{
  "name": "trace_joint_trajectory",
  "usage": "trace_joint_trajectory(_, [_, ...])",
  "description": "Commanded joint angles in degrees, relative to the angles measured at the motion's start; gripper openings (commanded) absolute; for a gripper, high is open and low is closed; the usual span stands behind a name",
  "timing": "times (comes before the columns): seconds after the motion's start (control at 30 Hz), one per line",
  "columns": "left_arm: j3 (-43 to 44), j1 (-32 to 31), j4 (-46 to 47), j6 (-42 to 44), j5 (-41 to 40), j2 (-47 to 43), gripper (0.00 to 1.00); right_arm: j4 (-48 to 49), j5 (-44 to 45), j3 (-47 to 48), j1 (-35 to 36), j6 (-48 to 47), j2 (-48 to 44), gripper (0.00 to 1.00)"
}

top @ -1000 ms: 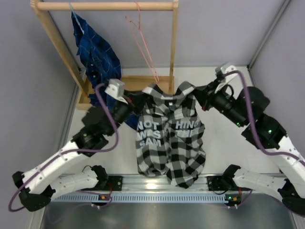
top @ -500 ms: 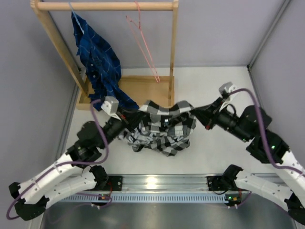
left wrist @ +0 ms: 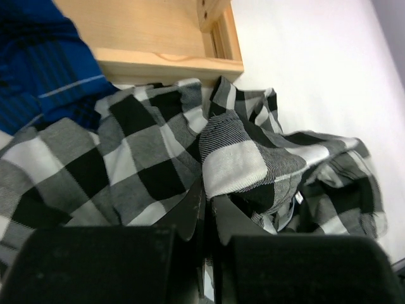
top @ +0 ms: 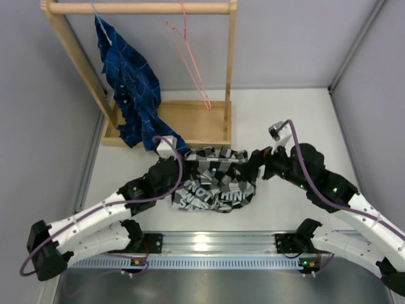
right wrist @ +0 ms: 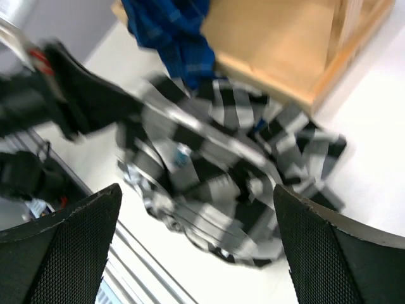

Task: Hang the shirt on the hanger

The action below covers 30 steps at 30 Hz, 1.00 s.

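Observation:
The black-and-white checked shirt (top: 212,187) lies crumpled in a heap on the white table, just in front of the rack's base, with some white lettering showing. My left gripper (top: 177,170) is at the heap's left edge; in the left wrist view its jaws (left wrist: 207,196) are shut on a fold of the shirt (left wrist: 158,145). My right gripper (top: 256,166) hovers at the heap's right edge. Its fingers (right wrist: 197,190) stand wide open above the shirt (right wrist: 215,171), with nothing between them. The pink wire hanger (top: 190,60) hangs bare from the wooden rail at the back.
A wooden clothes rack (top: 139,8) stands at the back, with its flat base (top: 190,120) on the table. A dark blue plaid shirt (top: 130,82) hangs from its left side, reaching down beside the checked heap. A metal rail (top: 209,244) runs along the near edge.
Both arms came down and the shirt, held up spread between them a second ago, collapsed into a heap on the table. The right gripper opened and let go of it.

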Motion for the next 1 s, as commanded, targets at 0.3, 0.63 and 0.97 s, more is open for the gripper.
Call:
trace_joint_trajectory(0.3, [7.01, 0.61, -1.60, 0.49, 9.47, 11.42, 0.00, 5.66, -4.84, 36.06, -0.23, -11.10, 26.56, 0.99])
trace_joint_trajectory(0.63, [2.09, 0.61, -0.98, 2.77, 12.72, 3.15, 0.00, -0.66, 2.97, 65.72, -1.90, -22.62, 55.31, 0.61])
trace_joint_trajectory(0.97, [-0.55, 0.61, -0.89, 2.78, 13.95, 1.39, 0.00, -3.92, 4.30, 77.68, -2.07, -26.66, 64.46, 0.26])
